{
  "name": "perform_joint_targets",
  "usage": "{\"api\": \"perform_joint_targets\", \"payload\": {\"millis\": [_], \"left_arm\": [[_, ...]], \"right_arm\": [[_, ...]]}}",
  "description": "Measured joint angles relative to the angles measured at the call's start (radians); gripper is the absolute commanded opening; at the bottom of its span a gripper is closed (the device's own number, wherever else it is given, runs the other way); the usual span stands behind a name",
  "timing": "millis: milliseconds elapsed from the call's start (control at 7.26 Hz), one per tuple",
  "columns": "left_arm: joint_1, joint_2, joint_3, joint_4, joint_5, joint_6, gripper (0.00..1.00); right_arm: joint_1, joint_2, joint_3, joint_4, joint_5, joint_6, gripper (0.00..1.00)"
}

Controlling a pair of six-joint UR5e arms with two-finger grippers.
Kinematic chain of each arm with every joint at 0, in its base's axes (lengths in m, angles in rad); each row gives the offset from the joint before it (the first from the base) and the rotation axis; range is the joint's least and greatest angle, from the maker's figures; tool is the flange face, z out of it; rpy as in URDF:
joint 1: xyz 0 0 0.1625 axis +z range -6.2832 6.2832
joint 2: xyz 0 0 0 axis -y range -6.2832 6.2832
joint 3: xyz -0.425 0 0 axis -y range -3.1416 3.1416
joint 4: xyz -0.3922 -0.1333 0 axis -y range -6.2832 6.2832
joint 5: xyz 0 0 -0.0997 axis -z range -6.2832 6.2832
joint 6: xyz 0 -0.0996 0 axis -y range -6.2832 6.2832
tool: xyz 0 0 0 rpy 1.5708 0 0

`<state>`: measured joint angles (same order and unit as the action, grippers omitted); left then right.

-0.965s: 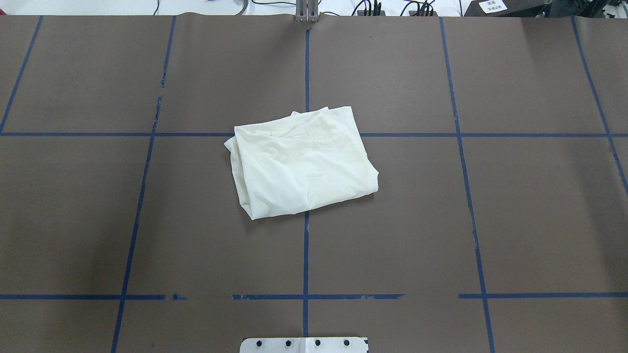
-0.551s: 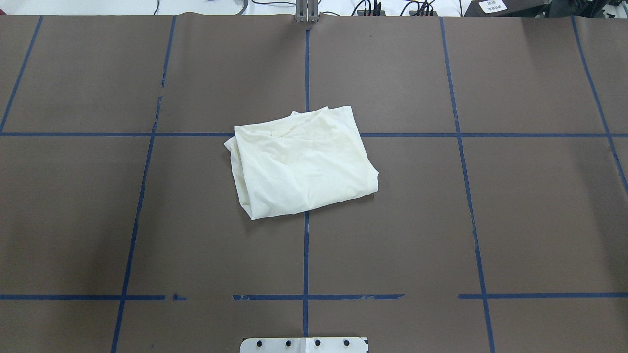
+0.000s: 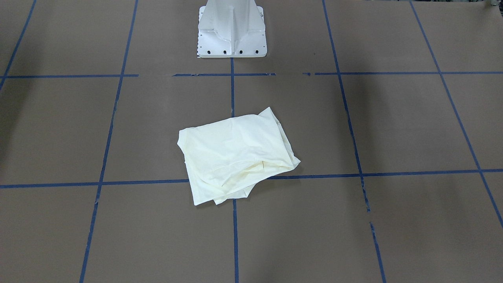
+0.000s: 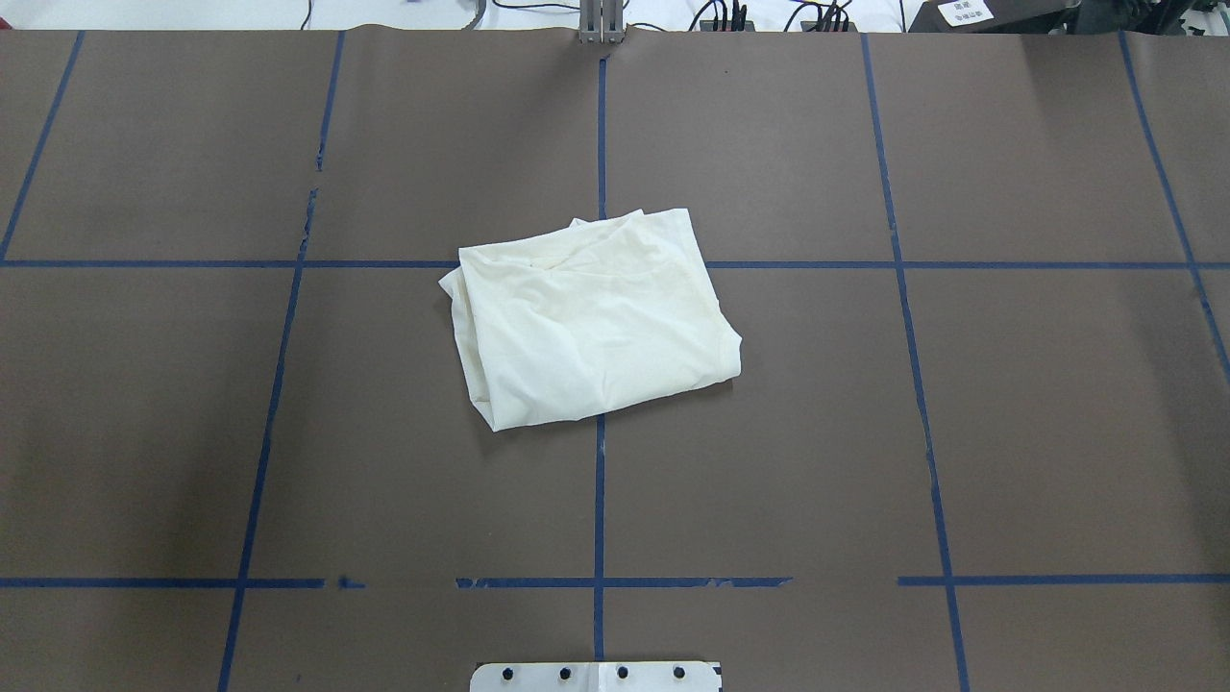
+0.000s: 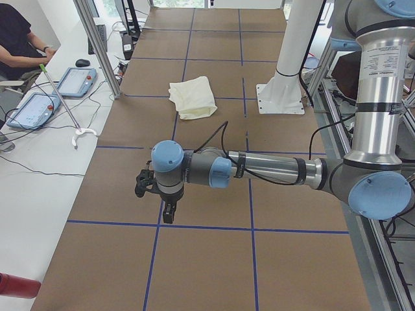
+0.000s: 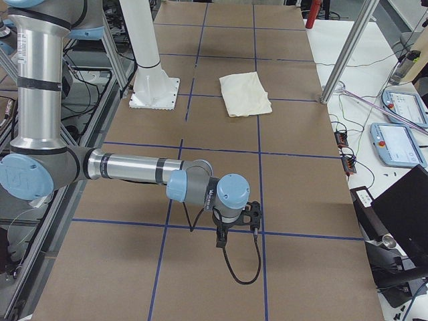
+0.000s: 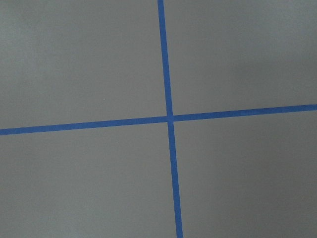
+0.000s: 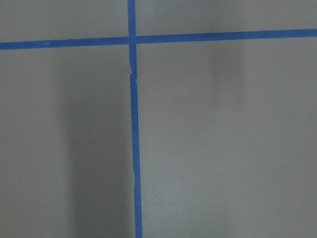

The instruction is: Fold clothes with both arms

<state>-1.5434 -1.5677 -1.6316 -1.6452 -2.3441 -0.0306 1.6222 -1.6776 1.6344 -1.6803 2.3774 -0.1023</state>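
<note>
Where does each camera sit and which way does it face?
Front-facing: across the table, facing the robot; shows the pedestal beyond the folded shirt.
Overhead: behind the robot, looking forward and down; only the pedestal's plate shows.
Exterior left: table's end; left arm near.
Exterior right: opposite end; right arm near.
Left wrist: down on a blue tape cross; no body.
Right wrist: same, a second tape cross.
Shared: all exterior views show the shirt.

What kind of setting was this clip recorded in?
Most likely a robotics lab workcell: a brown-covered table marked with a blue tape grid, the left arm and right arm reaching over it, and teach pendants on a side bench where a person sits.
</note>
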Motion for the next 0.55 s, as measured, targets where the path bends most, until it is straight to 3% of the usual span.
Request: {"api": "perform_joint_targets", "payload": {"millis": [551], "left_arm": [[0.008,0.0,0.021,-0.032,0.003,-0.005,1.0]], "right_arm": [[0.014,-0.006,0.099,0.002,-0.008,0.084,1.0]]}}
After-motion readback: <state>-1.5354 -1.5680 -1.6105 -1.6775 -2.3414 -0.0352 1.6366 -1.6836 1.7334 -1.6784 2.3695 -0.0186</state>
